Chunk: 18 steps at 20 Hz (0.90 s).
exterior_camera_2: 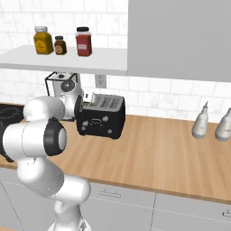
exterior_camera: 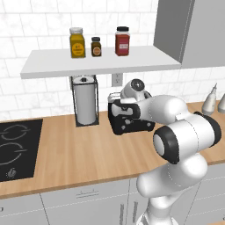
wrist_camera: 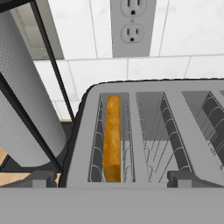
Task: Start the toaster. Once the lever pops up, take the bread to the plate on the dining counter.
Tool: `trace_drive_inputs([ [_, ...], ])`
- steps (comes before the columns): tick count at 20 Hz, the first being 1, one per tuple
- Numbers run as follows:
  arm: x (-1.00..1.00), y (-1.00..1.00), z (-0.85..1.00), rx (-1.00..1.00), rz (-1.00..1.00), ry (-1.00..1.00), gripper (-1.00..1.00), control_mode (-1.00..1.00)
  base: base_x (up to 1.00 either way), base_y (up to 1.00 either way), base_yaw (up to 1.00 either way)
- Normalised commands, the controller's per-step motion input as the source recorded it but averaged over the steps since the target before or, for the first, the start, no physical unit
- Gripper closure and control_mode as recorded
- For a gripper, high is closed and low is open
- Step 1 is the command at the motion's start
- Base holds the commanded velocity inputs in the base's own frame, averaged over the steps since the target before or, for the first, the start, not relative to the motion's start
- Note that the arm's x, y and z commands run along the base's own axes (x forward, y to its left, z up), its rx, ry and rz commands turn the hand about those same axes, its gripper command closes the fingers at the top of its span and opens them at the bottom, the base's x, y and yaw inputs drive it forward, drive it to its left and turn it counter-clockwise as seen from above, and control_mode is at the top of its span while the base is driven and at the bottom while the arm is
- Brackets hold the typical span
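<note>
Fingertips (wrist_camera: 112,178) of the gripper are seen at the near edge of the hand view, set wide apart with nothing held between them. Just beyond lies the toaster (wrist_camera: 148,131), a black box with a grey slotted top and wire guides. Bread (wrist_camera: 113,135) is seated edge-up in the leftmost slot, its golden crust showing. Toaster position is noted on the wood worktop (exterior_camera: 79,154), just right of the paper-towel roll (exterior_camera: 84,103), below an outlet (wrist_camera: 132,26) on white tile. Step in hand is judged to be waiting for the toaster to pop up; the lever is already pressed down, though it cannot be located from here.
</note>
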Motion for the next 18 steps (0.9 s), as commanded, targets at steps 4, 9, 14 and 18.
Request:
trace_drive_inputs([
  [4,0.00,0.00,0.00,0.00,0.00,0.00,-1.00,-1.00,0.00,0.00,0.00],
  [9,0.00,0.00,0.00,0.00,0.00,0.00,-1.00,-1.00,0.00,0.00,0.00],
  [14,0.00,0.00,0.00,0.00,0.00,0.00,-1.00,-1.00,0.00,0.00,0.00],
  [18,0.00,0.00,0.00,0.00,0.00,0.00,-1.00,-1.00,0.00,0.00,0.00],
])
